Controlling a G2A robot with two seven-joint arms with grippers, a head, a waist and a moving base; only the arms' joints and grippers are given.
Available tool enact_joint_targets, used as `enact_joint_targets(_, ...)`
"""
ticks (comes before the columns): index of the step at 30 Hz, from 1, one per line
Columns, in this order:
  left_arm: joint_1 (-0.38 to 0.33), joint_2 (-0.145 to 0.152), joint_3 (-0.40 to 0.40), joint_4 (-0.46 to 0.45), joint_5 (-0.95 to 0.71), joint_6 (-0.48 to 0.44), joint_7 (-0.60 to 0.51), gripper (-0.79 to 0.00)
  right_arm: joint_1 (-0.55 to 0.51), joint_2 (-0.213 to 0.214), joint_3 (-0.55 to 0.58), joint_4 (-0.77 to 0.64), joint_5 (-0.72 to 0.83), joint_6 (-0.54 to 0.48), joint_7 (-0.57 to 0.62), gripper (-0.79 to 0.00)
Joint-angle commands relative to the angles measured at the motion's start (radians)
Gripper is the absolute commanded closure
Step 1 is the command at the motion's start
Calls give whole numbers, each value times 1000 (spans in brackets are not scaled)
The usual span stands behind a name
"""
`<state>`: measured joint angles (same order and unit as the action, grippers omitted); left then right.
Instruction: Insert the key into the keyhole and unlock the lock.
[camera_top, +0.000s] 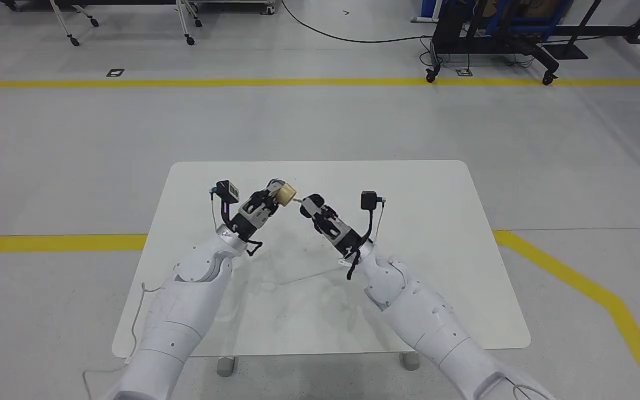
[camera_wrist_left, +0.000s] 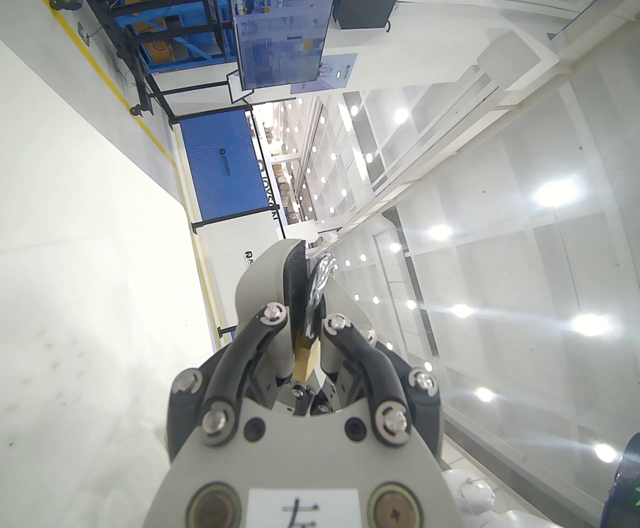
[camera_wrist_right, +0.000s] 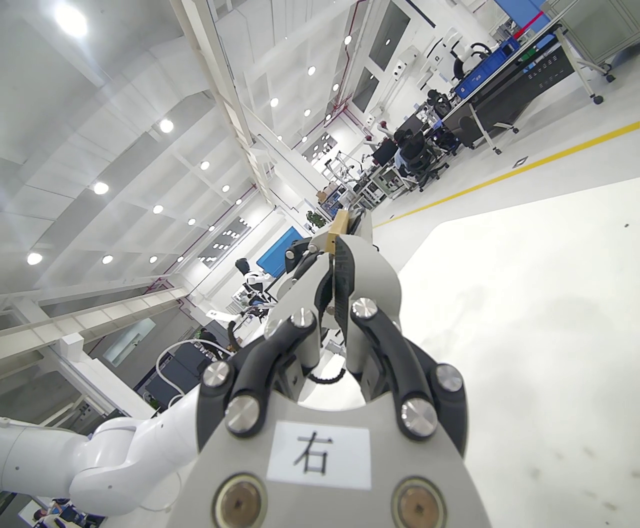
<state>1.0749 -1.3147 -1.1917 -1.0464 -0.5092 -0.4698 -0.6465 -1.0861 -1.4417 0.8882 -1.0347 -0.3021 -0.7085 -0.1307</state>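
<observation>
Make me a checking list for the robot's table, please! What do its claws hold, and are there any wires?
Surface: white table, with faint scuffs.
Job's things: brass lock, held up above the table. There is also a thin metal piece, likely the key, close to the lock. Whether it is in the keyhole cannot be told.
Clutter: nothing seen.
Claws: left claw shut on the lock. Right claw shut on the key, facing the left one.
Cables: black cable on the floor beyond the table.
Surroundings: grey floor with yellow lines and wheeled frames.
</observation>
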Motion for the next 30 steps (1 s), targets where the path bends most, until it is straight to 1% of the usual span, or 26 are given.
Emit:
enact_joint_targets(1, 0, -1, 3, 0, 1, 6, -4, 0, 2, -3, -2, 2, -6, 4, 3, 0)
enact_joint_targets(10, -2, -2, -2, 2, 2, 6, -6, 0, 12, -17, -5, 21, -13, 7, 2, 0)
enact_joint_targets(20, 2, -6, 2, 1, 8, 16, 7, 0, 0, -25, -11, 10, -89, 27, -10, 0)
enact_joint_targets(30, 4, -8, 6, -2, 13, 19, -10, 0, 4, -32, 4, 11, -93, 29, -2, 0)
